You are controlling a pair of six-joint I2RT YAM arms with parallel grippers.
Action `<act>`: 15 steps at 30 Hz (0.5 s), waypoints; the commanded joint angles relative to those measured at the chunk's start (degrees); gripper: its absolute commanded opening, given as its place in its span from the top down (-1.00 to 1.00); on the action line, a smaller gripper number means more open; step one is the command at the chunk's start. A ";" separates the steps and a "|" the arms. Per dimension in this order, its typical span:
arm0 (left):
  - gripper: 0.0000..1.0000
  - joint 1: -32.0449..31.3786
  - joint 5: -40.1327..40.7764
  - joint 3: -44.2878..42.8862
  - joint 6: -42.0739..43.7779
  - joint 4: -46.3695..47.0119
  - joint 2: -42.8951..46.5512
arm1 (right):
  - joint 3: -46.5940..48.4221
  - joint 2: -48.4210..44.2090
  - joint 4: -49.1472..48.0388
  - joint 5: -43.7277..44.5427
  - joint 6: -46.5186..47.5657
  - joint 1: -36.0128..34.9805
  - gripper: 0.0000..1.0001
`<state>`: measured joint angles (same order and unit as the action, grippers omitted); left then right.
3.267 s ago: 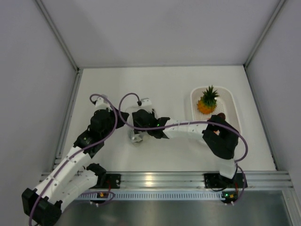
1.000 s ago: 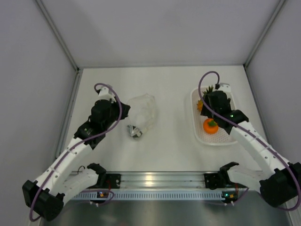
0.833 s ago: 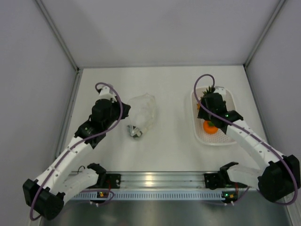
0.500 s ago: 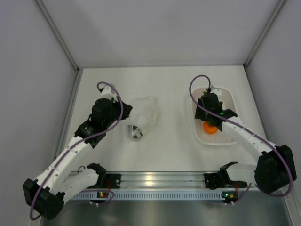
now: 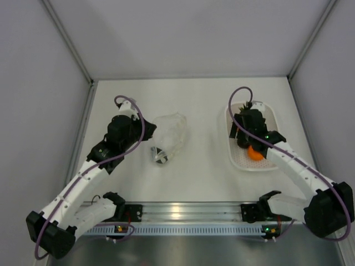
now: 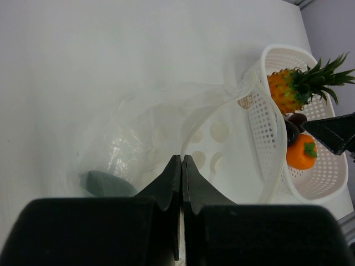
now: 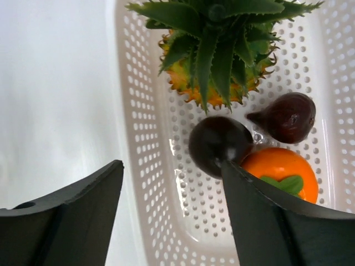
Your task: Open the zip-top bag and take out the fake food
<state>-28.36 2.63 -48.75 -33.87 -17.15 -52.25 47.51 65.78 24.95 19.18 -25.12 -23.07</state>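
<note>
The clear zip-top bag (image 5: 170, 132) lies left of centre, its mouth held open. My left gripper (image 5: 145, 132) is shut on the bag's edge; in the left wrist view the shut fingertips (image 6: 182, 159) pinch the plastic (image 6: 141, 124). A dark green piece (image 6: 105, 183) still lies inside the bag (image 5: 160, 155). My right gripper (image 5: 244, 130) hangs open and empty over the white basket (image 5: 236, 159). In the right wrist view the gripper (image 7: 172, 166) is above the basket wall (image 7: 125, 111). The pineapple (image 7: 216, 72), two dark brown pieces (image 7: 219, 145) and the orange fruit (image 7: 280, 172) lie in the basket.
The basket (image 6: 275, 166) stands at the right, close to the right wall frame. The metal rail (image 5: 183, 210) runs along the near edge. Grey walls close in the table on three sides.
The right gripper left the bag, carried a dark round piece to the basket and let it go there. In the last second it shifted slightly over the basket. The left gripper kept hold of the bag.
</note>
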 commanded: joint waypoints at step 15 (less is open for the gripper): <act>1.00 -0.21 -2.37 -2.75 -2.78 1.77 1.36 | 16.12 -0.40 0.99 1.21 -6.95 -26.11 0.06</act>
<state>-28.36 1.06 -48.99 -35.86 -17.17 -52.25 59.86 63.70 26.59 17.15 -29.74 -44.01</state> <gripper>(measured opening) 0.019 0.474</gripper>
